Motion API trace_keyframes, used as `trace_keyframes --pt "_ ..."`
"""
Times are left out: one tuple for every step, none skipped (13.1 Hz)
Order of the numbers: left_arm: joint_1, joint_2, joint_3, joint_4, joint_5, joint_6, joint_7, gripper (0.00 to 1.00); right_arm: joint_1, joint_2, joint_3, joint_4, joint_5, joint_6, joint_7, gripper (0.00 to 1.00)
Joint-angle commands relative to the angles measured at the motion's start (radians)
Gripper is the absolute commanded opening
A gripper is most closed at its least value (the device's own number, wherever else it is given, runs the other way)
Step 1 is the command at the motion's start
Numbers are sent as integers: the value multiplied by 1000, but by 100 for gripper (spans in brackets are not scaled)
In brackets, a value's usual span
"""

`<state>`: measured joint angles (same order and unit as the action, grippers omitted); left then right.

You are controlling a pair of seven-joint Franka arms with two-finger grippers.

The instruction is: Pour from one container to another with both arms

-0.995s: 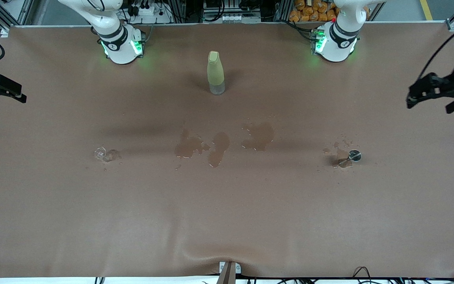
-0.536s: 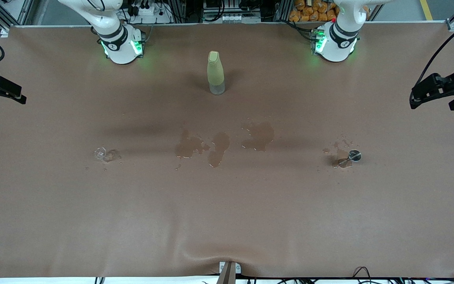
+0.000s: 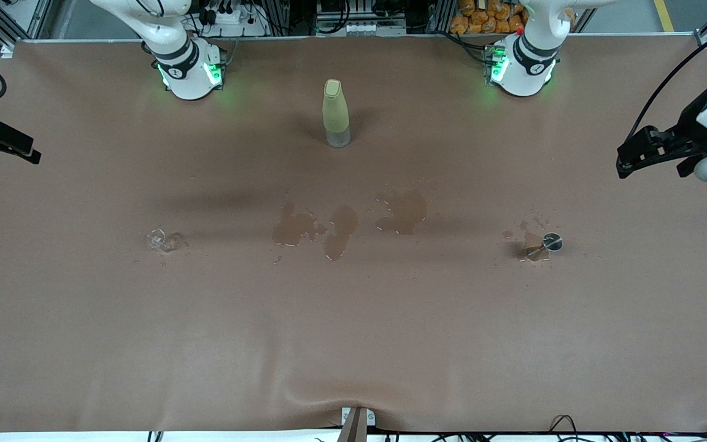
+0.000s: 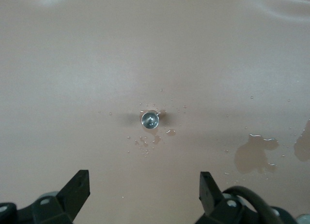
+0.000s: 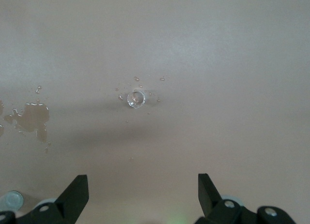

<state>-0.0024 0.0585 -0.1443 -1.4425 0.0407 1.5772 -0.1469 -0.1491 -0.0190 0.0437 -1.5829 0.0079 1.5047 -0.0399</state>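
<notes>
So you've got a big brown table [image 3: 353, 344], and most of it is bare cloth with a ripple along the edge nearest the front camera.

Both arms are pulled way out to the ends. The left arm [image 3: 528, 52] comes off its green-lit base and its left gripper [image 3: 626, 161] hangs up in the air over the table top on its own side, fingers [image 4: 77, 187] spread wide with nothing between them. The right arm [image 3: 172, 49] does the same at its end, and the right gripper [image 3: 22, 150] hangs over the table top, fingers [image 5: 76, 194] also wide apart and empty.

Next down in size are the wet patches [image 3: 329, 224] mid-table, a few dark blotches side by side.

Then the pale green bottle [image 3: 336, 113], standing upright between the two bases, farther from the front camera than the spills, cap on.

Smallest stuff: a little metal cup [image 3: 552, 242] toward the left arm's end, sitting in its own splash of droplets, and your left wrist view looks straight down into it. Toward the right arm's end there's a tiny clear glass cup [image 3: 157, 238], also ringed with drops, well apart from everything else.
</notes>
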Motion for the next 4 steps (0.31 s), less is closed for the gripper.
trace_keyframes --pt "-30 -6 9 -6 31 14 -19 100 6 -9 -2 1 -14 2 25 100" --pt "-34 -5 9 -10 33 17 -19 100 5 -9 -2 3 -14 2 23 100" --pt "-37 -5 9 -13 31 26 -17 100 3 -7 -2 9 -8 2 25 100" --pt "-38 -6 9 -13 31 27 -17 100 3 0 -2 14 -6 3 22 100"
